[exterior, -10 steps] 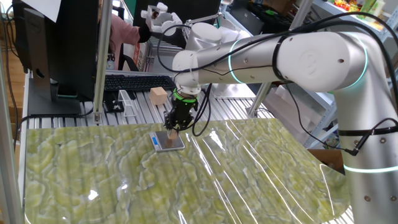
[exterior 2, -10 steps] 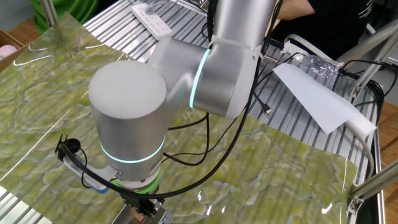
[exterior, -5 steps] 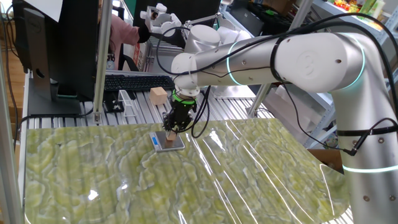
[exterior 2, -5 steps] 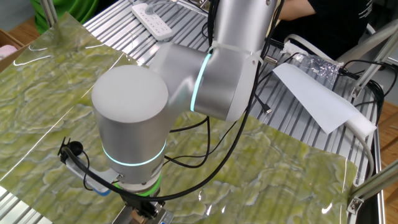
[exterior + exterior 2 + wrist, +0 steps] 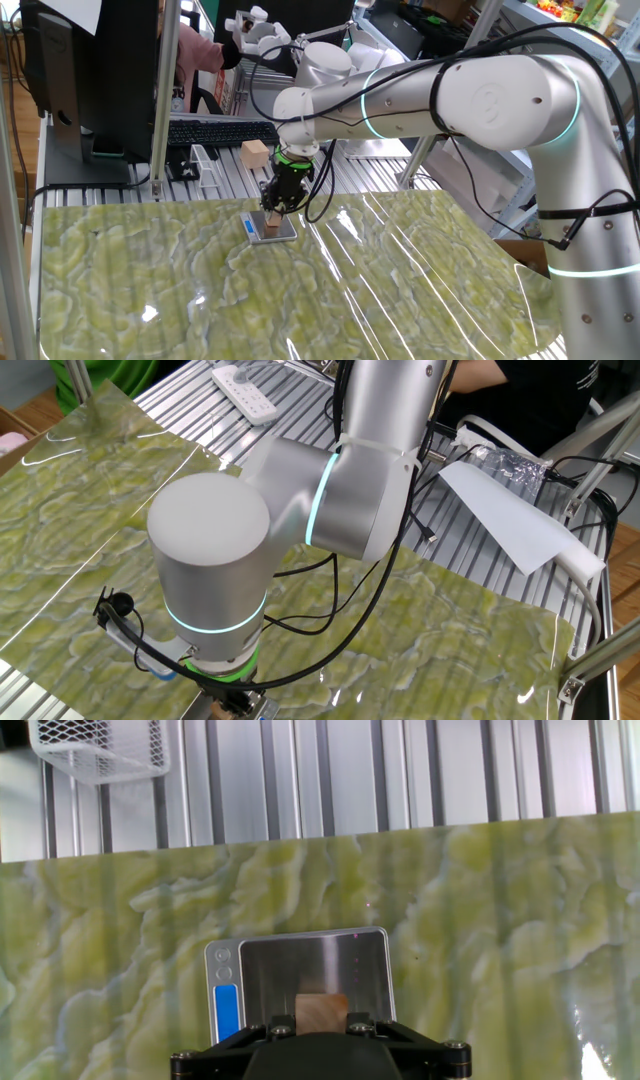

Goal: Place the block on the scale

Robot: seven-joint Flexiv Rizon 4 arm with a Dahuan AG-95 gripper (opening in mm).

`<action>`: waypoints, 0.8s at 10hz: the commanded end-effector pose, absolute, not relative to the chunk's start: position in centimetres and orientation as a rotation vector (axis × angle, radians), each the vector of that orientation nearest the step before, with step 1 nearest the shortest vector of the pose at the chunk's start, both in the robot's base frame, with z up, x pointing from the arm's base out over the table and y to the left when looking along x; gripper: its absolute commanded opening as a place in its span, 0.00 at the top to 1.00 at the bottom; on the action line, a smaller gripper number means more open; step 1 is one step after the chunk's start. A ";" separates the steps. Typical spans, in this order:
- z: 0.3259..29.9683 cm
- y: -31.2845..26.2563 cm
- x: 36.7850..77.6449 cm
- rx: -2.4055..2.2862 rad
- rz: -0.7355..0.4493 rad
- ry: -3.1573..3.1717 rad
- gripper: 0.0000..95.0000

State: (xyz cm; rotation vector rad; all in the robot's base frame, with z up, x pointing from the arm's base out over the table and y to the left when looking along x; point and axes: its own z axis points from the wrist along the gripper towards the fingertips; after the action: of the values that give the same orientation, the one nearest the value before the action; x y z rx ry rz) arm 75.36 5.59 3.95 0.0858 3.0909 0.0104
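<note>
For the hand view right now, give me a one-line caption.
Small wooden block on the pocket scale's metal platform, seen just beyond the gripper.

No text, number or brand can be read on anything in these views. The small flat square pocket scale with the silver-grey metal platform [image 5: 300, 982] carries a blue rectangular display at its left strip, but it shows no digits, and the two round buttons above it bear marks too small to make out. The white power strip [image 5: 243, 388] on the slatted metal table has sockets, and any markings on it are too blurred to read.
</note>
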 end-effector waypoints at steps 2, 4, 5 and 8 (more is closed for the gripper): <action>3.9 5.6 75.3 0.084 0.007 3.083 1.00; 3.9 5.6 75.3 0.085 0.006 3.075 1.00; 3.9 5.6 75.3 0.086 0.005 3.073 0.80; 3.9 5.6 75.3 0.089 0.002 3.069 0.60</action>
State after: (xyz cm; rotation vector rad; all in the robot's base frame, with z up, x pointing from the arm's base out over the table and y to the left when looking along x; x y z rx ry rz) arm 75.24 5.60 3.87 0.0891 3.0708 0.0005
